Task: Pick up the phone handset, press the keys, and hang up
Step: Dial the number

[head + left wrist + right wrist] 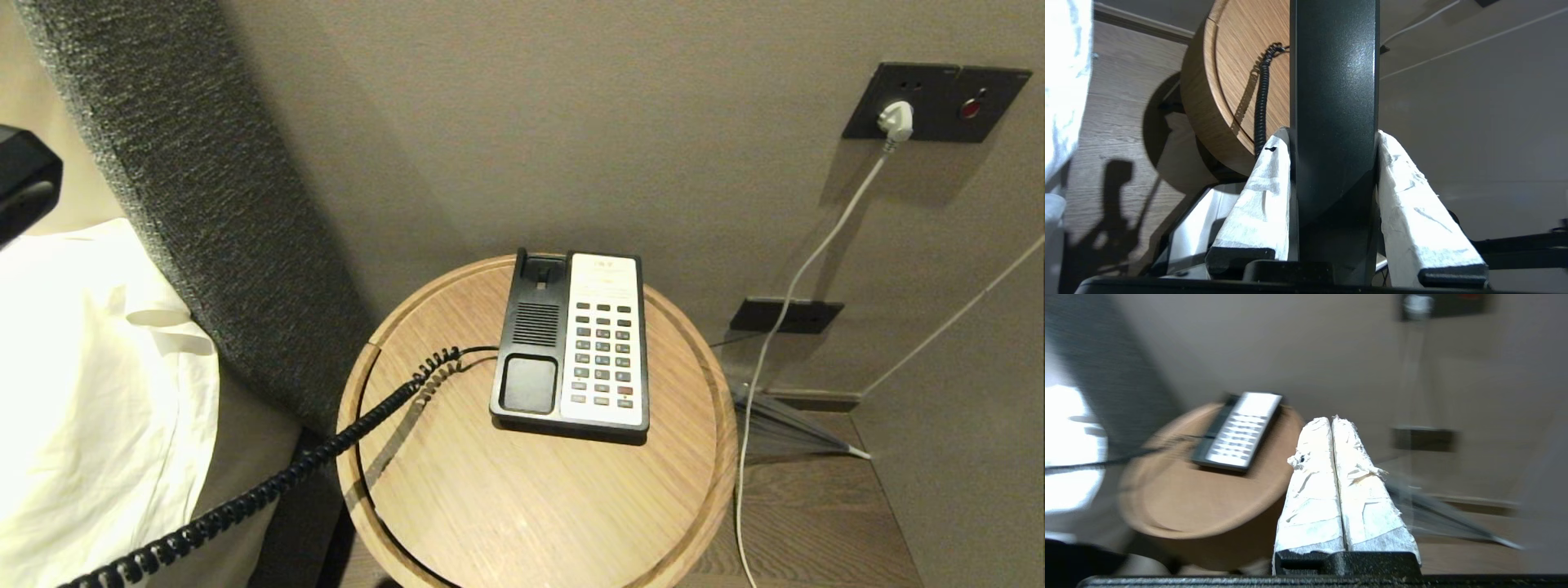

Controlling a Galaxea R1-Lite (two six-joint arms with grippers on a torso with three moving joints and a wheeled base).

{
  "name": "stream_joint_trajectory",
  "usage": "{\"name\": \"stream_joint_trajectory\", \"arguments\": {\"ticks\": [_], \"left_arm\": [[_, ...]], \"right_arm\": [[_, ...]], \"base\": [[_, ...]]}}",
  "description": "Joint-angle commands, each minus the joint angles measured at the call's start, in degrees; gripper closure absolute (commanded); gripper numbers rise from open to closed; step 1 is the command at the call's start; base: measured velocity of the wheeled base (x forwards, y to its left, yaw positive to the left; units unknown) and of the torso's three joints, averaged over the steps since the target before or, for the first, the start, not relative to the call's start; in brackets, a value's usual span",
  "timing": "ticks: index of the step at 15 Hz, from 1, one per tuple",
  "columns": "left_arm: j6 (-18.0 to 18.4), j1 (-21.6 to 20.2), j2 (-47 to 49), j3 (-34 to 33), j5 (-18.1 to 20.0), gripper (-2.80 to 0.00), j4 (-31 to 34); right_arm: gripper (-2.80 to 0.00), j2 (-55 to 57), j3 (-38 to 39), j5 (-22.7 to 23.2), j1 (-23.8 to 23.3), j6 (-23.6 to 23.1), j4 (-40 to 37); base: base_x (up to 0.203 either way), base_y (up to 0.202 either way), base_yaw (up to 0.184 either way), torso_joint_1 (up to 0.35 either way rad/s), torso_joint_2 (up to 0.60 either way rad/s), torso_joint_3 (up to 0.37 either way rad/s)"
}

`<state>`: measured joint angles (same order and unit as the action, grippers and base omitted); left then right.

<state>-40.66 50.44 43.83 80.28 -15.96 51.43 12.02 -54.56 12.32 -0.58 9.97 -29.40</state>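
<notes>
Head view first: the phone base sits centre frame on the round wooden surface, cradle empty, keypad facing up on its right half. The coiled cord runs off toward the lower left corner, so the phone handset is mostly out of this shot, off that way. Neither gripper shows here.

Left wrist view: the phone handset fills the middle of the frame, standing between the taped fingers of the left gripper, which is clamped on its black shaft from both sides. Grip looks square, so I'd just hold it there and keep slack in the cord so it can't drag the base.

Right wrist view: the right gripper has its padded fingers pressed together, tip in the centre of the frame, with the base up and left of it, well apart. That closed tip is my poking tool. I'd come in from above, slow down, and land on one key square so it doesn't shove the base across the surface.
</notes>
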Motion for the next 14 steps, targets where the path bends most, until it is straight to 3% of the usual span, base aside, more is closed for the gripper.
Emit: {"name": "stream_joint_trajectory", "arguments": {"ticks": [1, 4, 7, 10, 12, 14], "left_arm": [[0.11, 0.08, 0.29, 0.05, -0.13, 0.0, 0.34], [0.23, 0.09, 1.18, -0.03, -0.02, 0.0, -0.1], [-0.14, 0.09, 1.35, -0.7, 0.38, 0.0, -0.23], [-0.2, 0.09, 1.41, -0.92, 0.49, 0.0, -0.24], [-0.14, 0.1, 1.82, -1.3, 0.49, 0.0, -0.28], [0.05, 0.18, 2.58, -1.21, 0.49, 0.0, -0.37]], "right_arm": [[0.0, 13.44, -4.83, 3.76, -0.15, 0.9, 0.06], [0.0, 31.58, -7.44, 9.65, -0.34, 0.62, 0.67], [0.0, 45.72, -8.28, 9.8, 1.33, -0.19, 4.57], [0.0, 50.99, -1.08, 5.17, 10.03, 1.78, 13.45], [0.0, 56.01, 2.64, 1.92, 16.5, 2.91, 25.59], [0.0, 60.67, 3.86, -7.58, 25.04, 4.51, 33.07]], "base": [[0.0, 0.0, 0.0, 0.0, 0.0, 0.0], [0.0, 0.0, 0.0, 0.0, 0.0, 0.0], [0.0, 0.0, 0.0, 0.0, 0.0, 0.0], [0.0, 0.0, 0.0, 0.0, 0.0, 0.0], [0.0, 0.0, 0.0, 0.0, 0.0, 0.0], [0.0, 0.0, 0.0, 0.0, 0.0, 0.0]]}}
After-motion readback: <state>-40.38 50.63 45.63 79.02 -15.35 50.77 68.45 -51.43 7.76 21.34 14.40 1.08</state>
